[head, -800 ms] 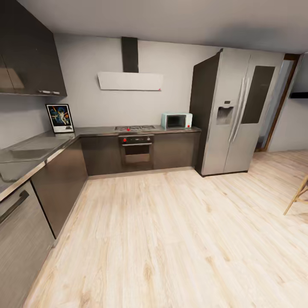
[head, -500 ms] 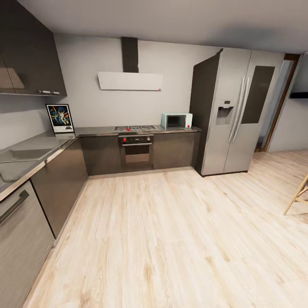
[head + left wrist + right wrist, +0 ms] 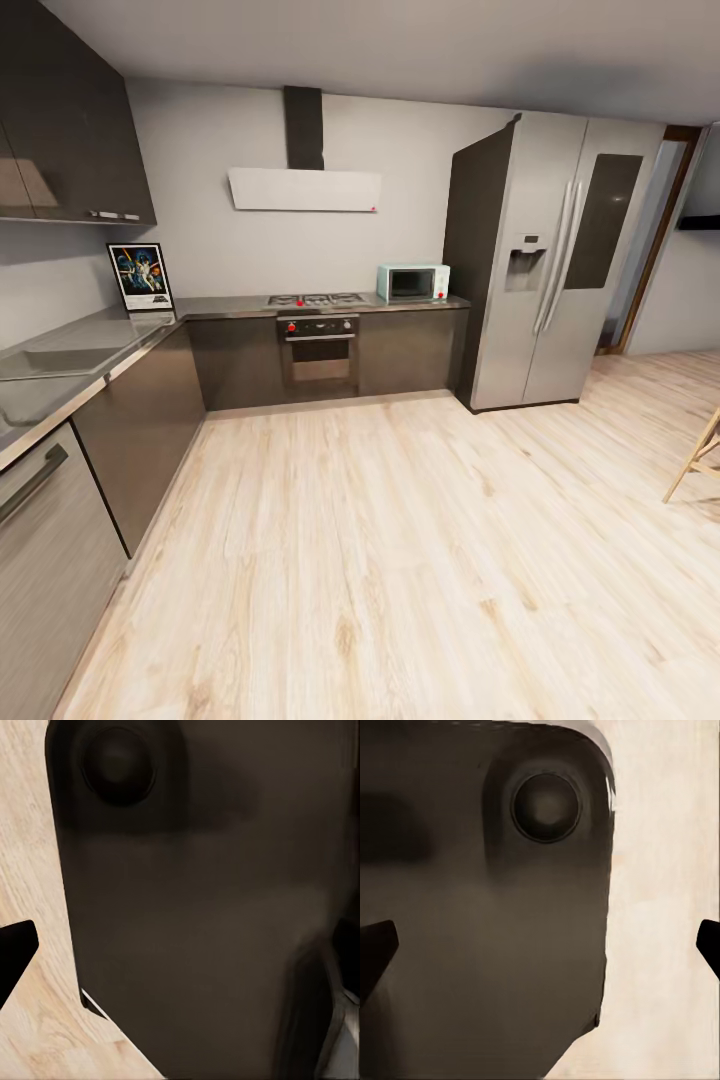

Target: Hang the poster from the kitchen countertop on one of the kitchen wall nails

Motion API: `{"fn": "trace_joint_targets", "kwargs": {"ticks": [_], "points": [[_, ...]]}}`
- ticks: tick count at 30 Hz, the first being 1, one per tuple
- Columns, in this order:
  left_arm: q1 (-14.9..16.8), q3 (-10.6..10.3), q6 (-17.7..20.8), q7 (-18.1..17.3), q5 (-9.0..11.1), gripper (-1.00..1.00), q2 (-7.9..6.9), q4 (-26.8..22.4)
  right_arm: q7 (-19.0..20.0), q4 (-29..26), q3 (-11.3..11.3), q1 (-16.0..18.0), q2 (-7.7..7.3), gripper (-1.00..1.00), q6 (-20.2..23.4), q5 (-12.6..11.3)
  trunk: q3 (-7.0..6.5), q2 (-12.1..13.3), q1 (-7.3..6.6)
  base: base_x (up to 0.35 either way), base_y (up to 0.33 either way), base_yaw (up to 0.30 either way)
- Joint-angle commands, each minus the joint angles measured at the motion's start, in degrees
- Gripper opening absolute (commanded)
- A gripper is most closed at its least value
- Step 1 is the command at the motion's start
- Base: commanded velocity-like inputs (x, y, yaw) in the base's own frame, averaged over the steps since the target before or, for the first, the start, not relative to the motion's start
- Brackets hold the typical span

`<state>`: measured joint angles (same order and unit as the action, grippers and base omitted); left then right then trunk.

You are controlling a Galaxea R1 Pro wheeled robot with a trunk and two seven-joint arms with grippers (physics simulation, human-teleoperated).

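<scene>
The poster [image 3: 140,276] stands upright at the far inner corner of the L-shaped surface [image 3: 95,335], leaning against the wall w/ its base on the glossy grey top. Further along the back edge sit a hob [image 3: 316,299] & a mint microwave [image 3: 412,283]; a steel fridge [image 3: 545,265] stands past the end. Both wrist cams face a dark robot body panel [image 3: 202,907] over the wood floor [image 3: 400,560]. Left tool [image 3: 11,960]: one dark tip at frame edge, can't tell the gap. Right tool [image 3: 544,949]: tips at opposite frame edges, spread wide, holding nothing.

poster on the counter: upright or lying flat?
Upright. The poster stands on its bottom edge at the far corner of the kitchen countertop, against the wall, picture facing the room. Cannot tell whether it leans.
</scene>
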<state>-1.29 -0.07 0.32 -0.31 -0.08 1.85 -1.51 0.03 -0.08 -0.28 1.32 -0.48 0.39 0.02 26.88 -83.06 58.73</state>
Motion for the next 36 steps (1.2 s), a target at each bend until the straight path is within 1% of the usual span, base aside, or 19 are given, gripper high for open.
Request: {"fn": "trace_joint_targets", "kwargs": {"ticks": [1, 4, 7, 8, 10, 11, 12, 14, 17, 18, 20, 26, 36], "points": [[-0.4, 0.0, 0.1, 0.0, 0.0, 1.00, 0.33, -0.5, -0.1, -0.3, -0.1, 0.4, -0.34, 1.00, -0.3, 0.0, 0.05, 0.0, 0.00, 0.000, 0.000, 0.000], [-1.1, 0.0, 0.0, 0.2, 0.0, 1.00, 1.28, -1.4, -0.2, -1.3, -0.1, 1.3, -1.30, 1.00, -1.3, 0.1, 0.05, 0.0, 0.00, 0.000, 0.000, 0.000], [-1.3, 0.1, 0.0, 0.3, 0.0, 1.00, 1.20, -2.4, -0.3, -2.3, -0.2, 2.3, -2.26, 1.00, -2.2, 0.2, 0.05, 0.0, 0.00, 0.000, 0.000, 0.000], [-1.3, 0.1, 0.0, 0.3, 0.0, 1.00, 1.06, -36.5, -0.3, -27.1, -0.2, 5.1, -3.50, 1.00, -2.5, 0.2, 0.05, 0.0, 0.00, 0.000, 0.000, 0.000], [-1.4, 0.1, -0.1, 0.3, 0.0, 1.00, 0.64, -38.5, -0.3, -28.3, -0.3, 5.2, -4.11, 1.00, -2.6, 0.2, 0.05, 0.0, 0.00, 0.000, 0.000, 0.000], [-1.4, 0.3, -0.4, 0.3, 0.0, 1.00, 0.00, -39.9, -0.3, -29.2, -0.3, 5.2, -5.21, 1.00, -2.7, 0.2, 0.05, 0.0, 0.00, 0.000, 0.000, 0.000], [-1.4, 0.3, -0.8, 0.2, 0.0, 1.00, -0.16, -40.1, -0.3, -29.3, -0.3, 5.2, -5.60, 1.00, -2.7, 0.2, 0.05, 0.0, 0.00, 0.000, 0.000, 0.000], [-1.4, 0.5, -3.9, 0.2, 0.0, 1.00, -0.56, -39.4, -0.3, -29.8, -0.2, 5.0, -6.62, 1.00, -2.7, 0.2, 0.05, 0.0, 0.00, 0.000, 0.000, 0.000], [-1.4, 0.7, -6.6, 0.2, 0.1, 1.00, -0.72, -37.6, -0.3, -29.9, -0.1, 4.9, -6.96, 1.00, -2.8, 0.2, 0.05, 0.0, 0.00, 0.000, 0.000, 0.000], [-1.4, 0.8, -8.1, 0.2, 0.1, 1.00, -0.76, -36.2, -0.3, -29.9, -0.1, 4.9, -7.06, 1.00, -2.8, 0.2, 0.05, 0.0, 0.00, 0.000, 0.000, 0.000], [-1.4, 0.9, -9.5, 0.2, 0.1, 1.00, -0.78, -35.0, -0.3, -29.9, -0.1, 4.8, -7.15, 1.00, -2.8, 0.2, 0.05, 0.0, 0.00, 0.000, 0.000, 0.000], [-1.4, 1.2, -10.7, 0.2, 0.1, 1.00, -0.85, -34.2, -0.4, -30.0, -0.1, 4.8, -7.29, 1.00, -2.8, 0.3, 0.05, 0.0, 0.00, 0.133, 0.000, 0.000], [-1.4, 1.5, -11.0, 0.2, 0.0, 1.00, -0.88, -33.8, -0.4, -30.1, -0.1, 4.7, -7.34, 1.00, -2.9, 0.3, 0.05, 0.0, 0.00, 0.313, 0.000, 0.000]]}}
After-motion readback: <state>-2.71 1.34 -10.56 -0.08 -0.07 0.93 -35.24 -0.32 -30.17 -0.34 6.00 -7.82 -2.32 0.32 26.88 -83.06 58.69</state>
